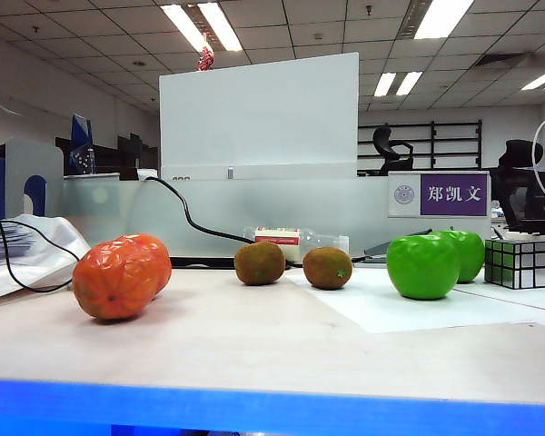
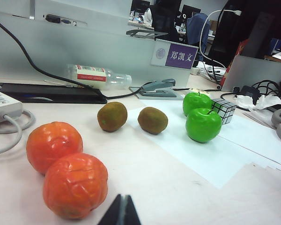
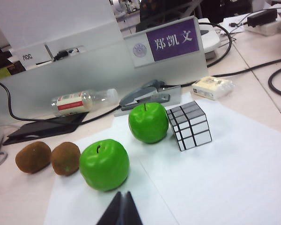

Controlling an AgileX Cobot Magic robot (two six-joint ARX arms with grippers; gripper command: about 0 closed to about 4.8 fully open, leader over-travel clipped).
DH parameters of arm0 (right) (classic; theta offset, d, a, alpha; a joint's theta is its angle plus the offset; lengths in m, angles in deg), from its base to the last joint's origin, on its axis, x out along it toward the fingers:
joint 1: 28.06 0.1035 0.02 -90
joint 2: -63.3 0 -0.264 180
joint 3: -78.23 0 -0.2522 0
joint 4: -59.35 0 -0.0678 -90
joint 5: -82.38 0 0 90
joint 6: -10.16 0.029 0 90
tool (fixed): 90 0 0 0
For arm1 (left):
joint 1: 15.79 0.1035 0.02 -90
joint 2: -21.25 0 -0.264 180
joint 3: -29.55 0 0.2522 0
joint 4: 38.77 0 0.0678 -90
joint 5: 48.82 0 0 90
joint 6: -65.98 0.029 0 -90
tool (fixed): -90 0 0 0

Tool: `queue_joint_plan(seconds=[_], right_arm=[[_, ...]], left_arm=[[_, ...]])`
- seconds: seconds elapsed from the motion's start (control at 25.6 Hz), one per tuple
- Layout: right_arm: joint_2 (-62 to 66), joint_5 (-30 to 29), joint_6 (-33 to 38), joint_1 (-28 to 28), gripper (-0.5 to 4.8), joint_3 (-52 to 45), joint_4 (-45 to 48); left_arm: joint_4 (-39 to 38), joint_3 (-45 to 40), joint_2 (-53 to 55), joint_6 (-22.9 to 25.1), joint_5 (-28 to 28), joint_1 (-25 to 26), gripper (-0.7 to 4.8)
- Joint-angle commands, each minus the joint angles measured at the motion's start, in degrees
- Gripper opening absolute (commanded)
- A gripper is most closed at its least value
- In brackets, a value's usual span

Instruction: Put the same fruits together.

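Note:
Two glossy orange fruits [image 1: 120, 274] [image 2: 75, 185] touch each other at the table's left. In the middle two brown kiwis [image 1: 259, 262] [image 2: 112, 116] [image 3: 33, 157] lie close side by side. Two green apples [image 1: 423, 265] [image 2: 203, 124] [image 3: 104, 164] stand together at the right on white paper [image 1: 409, 309]. My left gripper [image 2: 122, 198] is shut and empty, raised just in front of the nearer orange. Just short of the nearer apple, my right gripper [image 3: 122, 194] hangs shut and empty. Neither gripper shows in the exterior view.
A silver mirror cube [image 1: 519, 262] [image 3: 189, 124] stands beside the far apple. Along the back partition lie a plastic bottle [image 2: 98, 76], a flat black slab [image 2: 51, 92], a stapler [image 3: 145, 93] and a black cable [image 1: 186, 213]. A power strip [image 2: 2, 105] sits at the left.

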Motion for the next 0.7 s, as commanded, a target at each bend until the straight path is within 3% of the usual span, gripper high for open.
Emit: queue_joint_plan(seconds=[0.04, 0.39, 0.43, 0.51, 0.62, 0.7], right_arm=[[-0.07, 0.28, -0.11, 0.02, -0.05, 0.22, 0.37], [-0.07, 0.28, -0.11, 0.02, -0.05, 0.22, 0.37], [-0.07, 0.28, -0.11, 0.02, -0.05, 0.24, 0.37], [-0.07, 0.28, -0.11, 0.02, -0.05, 0.24, 0.37], [-0.07, 0.28, -0.11, 0.04, -0.05, 0.24, 0.31], [-0.07, 0.11, -0.11, 0.07, -0.05, 0.24, 0.31]], left_arm=[[0.68, 0.07, 0.02, 0.26, -0.02, 0.02, -0.05], [0.68, 0.07, 0.02, 0.26, -0.02, 0.02, -0.05], [0.66, 0.07, 0.02, 1.22, 0.15, 0.02, -0.05], [-0.48, 0.09, -0.72, 9.16, 5.53, 1.07, -0.04], [-4.76, 0.07, -3.69, 11.41, 7.32, 8.28, -0.01], [-4.90, 0.07, -3.48, 10.78, 6.62, 16.24, -0.01]])
